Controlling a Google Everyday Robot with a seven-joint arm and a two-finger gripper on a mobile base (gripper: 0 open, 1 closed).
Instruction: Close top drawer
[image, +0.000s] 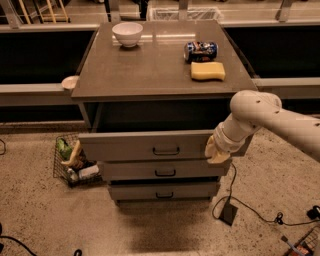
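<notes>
The top drawer of the grey-brown cabinet stands pulled out, its wide front panel with a small dark bar handle at the centre. Its inside is dark and in shadow. My gripper hangs from the white arm coming in from the right and rests against the right end of the drawer's front panel. Two narrower drawer fronts sit below it, further back.
On the cabinet top are a white bowl, a lying can and a yellow sponge. A wire basket with items stands on the floor at left. A cable and small black box lie on the floor at right.
</notes>
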